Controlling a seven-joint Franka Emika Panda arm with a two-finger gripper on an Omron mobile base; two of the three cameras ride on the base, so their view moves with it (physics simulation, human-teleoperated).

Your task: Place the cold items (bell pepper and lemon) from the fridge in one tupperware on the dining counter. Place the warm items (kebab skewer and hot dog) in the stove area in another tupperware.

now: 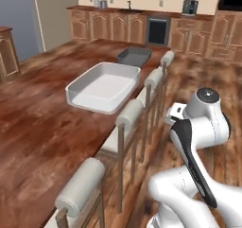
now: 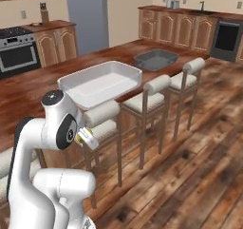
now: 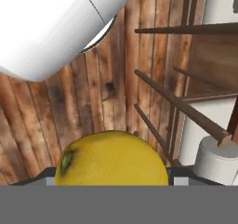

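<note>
Wooden floor beneath gripped lemon (image 3: 111, 159).

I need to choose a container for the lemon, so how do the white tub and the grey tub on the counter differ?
The white tub is pale and translucent; the grey tub is dark. The white tub looks larger than the grey tub. The white tub sits nearer the robot, the grey tub farther along the counter. Both are rectangular, open-topped and empty. The pincer holds the lemon.
</note>
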